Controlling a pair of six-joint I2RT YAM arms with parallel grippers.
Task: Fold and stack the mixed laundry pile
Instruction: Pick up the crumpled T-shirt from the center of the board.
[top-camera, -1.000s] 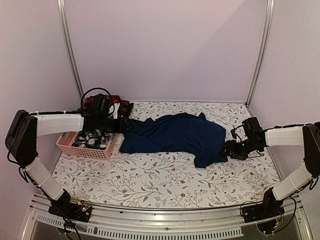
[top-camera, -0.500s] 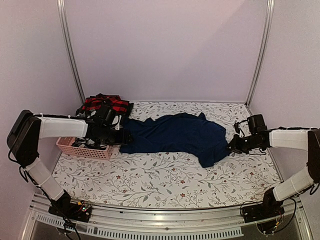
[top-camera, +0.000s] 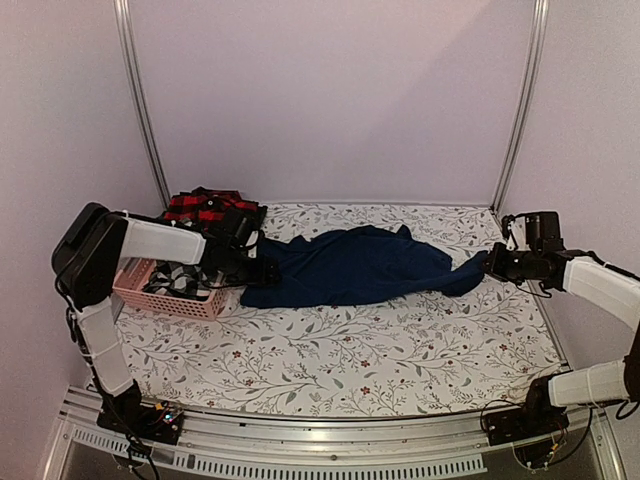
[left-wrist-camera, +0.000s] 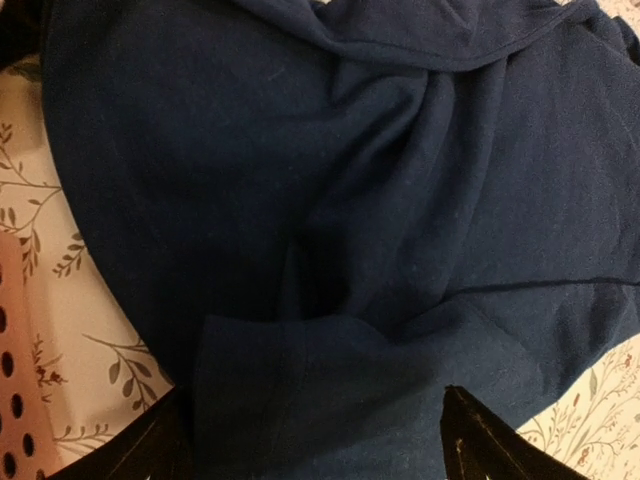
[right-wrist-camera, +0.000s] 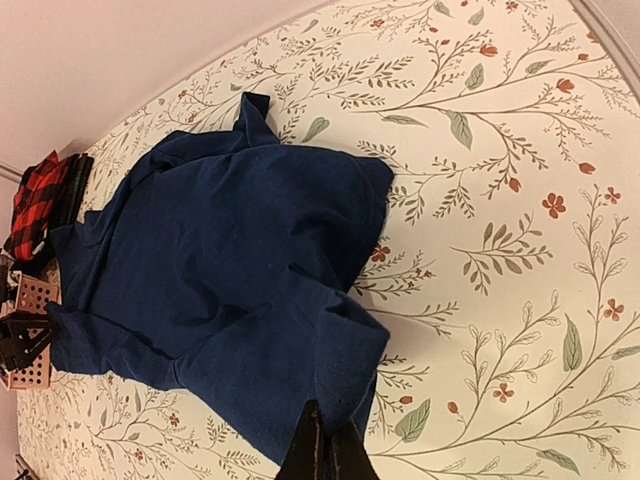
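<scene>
One navy blue garment (top-camera: 350, 268) lies stretched across the middle of the surface (top-camera: 330, 365). The right jaws are closed on its right corner, near the right edge of the surface. The left jaws stand wide apart over its left end and hold nothing, just beside one pink basket (top-camera: 165, 298) with checked cloth (top-camera: 182, 280) inside. One red-and-black plaid piece (top-camera: 205, 208) lies behind the basket. Bare surface runs along the whole near side.

Pretty plain setup: lilac walls (top-camera: 330, 90) all round, metal poles (top-camera: 140, 100) at the back corners, flowery tabletop (top-camera: 330, 350), metal rail (top-camera: 330, 437) along its near edge.
</scene>
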